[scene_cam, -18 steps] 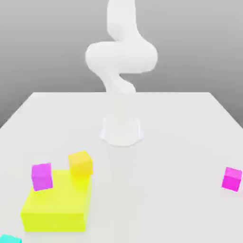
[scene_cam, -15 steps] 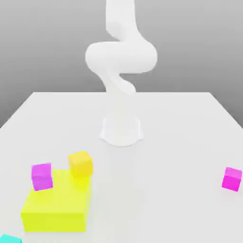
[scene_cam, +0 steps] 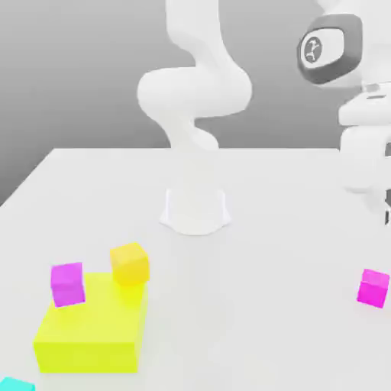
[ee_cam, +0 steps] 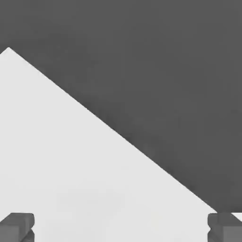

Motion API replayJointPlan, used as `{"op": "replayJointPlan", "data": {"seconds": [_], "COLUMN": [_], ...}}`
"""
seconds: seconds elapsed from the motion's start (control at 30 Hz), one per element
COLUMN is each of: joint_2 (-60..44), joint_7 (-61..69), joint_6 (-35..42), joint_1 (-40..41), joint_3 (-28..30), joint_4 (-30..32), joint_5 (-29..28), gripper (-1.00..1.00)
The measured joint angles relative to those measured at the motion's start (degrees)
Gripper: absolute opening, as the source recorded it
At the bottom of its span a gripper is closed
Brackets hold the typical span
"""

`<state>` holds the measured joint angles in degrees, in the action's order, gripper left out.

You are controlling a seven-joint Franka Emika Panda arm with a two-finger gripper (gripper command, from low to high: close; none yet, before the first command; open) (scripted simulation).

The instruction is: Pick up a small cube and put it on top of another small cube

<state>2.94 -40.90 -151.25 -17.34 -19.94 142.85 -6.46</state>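
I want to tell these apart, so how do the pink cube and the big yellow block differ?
The pink cube is small; the yellow block is far larger. The cube sits directly on the table with nothing on it, while the block carries two small cubes. Both are plain.

Exterior view: very bright, flat light. Desk (scene_cam: 252, 305) washed to near-white, surface detail almost gone. Arm (scene_cam: 195, 92) pale on pale, faint grey shading along its curves; its base nearly melts into the desktop. Source of light: cannot tell. No distinct cast shadows noted around the cubes. Yellow block (scene_cam: 95, 321) glows, top a touch lighter than its front. Backdrop (scene_cam: 92, 76) grades from lighter grey above to darker near the desk. Hand view: flat dark grey against blank white, boundary crisp.
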Motion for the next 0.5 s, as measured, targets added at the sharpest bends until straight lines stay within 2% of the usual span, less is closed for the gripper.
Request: {"op": "replayJointPlan", "data": {"seconds": [0.1, 0.23, 0.4, 0.43, 0.5], "joint_2": [-6.33, -15.15, -25.57, -26.64, -26.64], "joint_7": [0.1, -1.93, -7.98, -8.59, -8.6], "joint_6": [-1.95, -6.41, -13.82, -14.64, -14.64], "joint_1": [-3.17, -7.25, -14.45, -15.34, -15.34], "joint_3": [-2.26, -2.68, 5.32, 6.37, 6.37], "joint_4": [1.55, 3.18, 1.19, 0.93, 0.93], "joint_5": [-1.84, -6.94, -15.26, -16.04, -16.05], "gripper": [0.0, 0.0, 0.0, -1.0, -1.0]}}
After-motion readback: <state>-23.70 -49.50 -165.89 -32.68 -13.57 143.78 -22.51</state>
